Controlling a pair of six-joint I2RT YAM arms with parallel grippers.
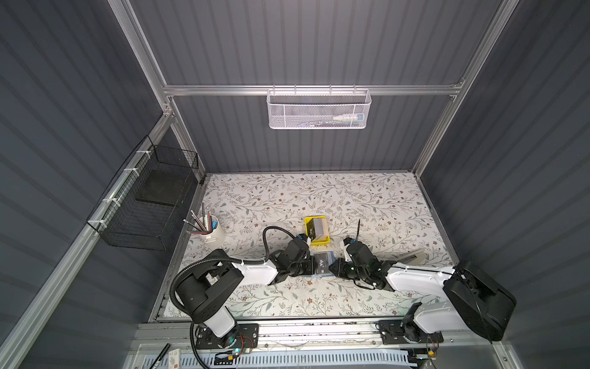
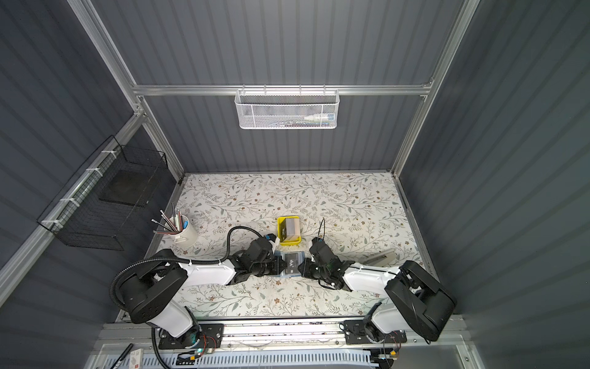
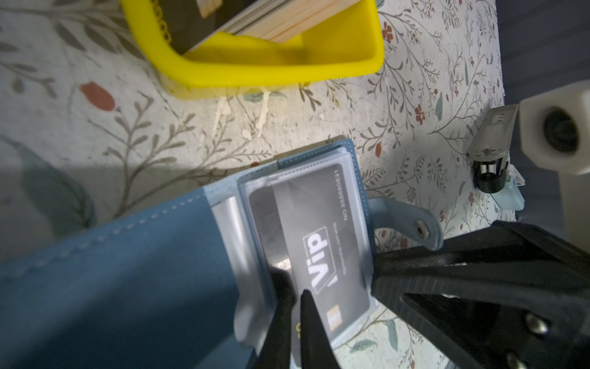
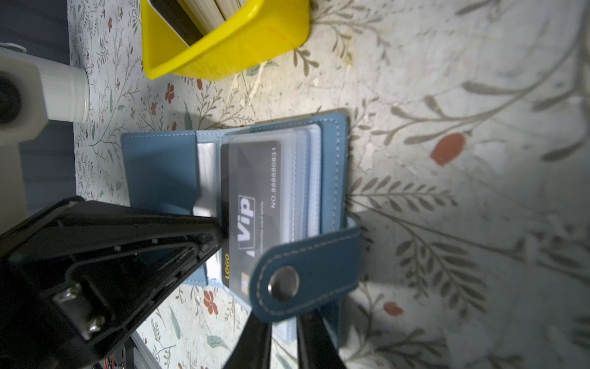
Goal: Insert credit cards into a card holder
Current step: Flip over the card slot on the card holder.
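**1. Position.** The card holder (image 4: 159, 169) lies open and flat on the worktop (image 1: 287, 198), centre-near, between my 2 hands. The yellow tray (image 1: 319, 242) with its stack of cards (image 1: 317, 227) stands just beyond it, on the far side.

**2. Hands.** My left hand (image 3: 292, 289) comes in from the left. Its fingers are all but shut on the left long edge of 1 credit card (image 4: 252, 179), toward the card's near end. My right hand (image 3: 381, 274) comes in from the right. It is closed to a narrow gap on the holder's right edge, beside the snap tab strap (image 4: 306, 268).

**3. Governing relation.** The card's long axis runs near to far. Its far end lies under the clear sleeve (image 4: 287, 159), and its near end, with the chip, appears bare. The card sits immediately right of my left fingertips, so the left arm is placed to drive it. I judge the next move to be a push along that axis toward the far side, with the right hand bracing the holder. How deep the card sits, I cannot tell.

**4. Views.** Both top views show the 2 hands meeting across the holder, but the wrists mask the fingertips. The left wrist view shows my left tips on the card. Only the right wrist view shows the strap in front of the card's near right corner, hiding my right pads.
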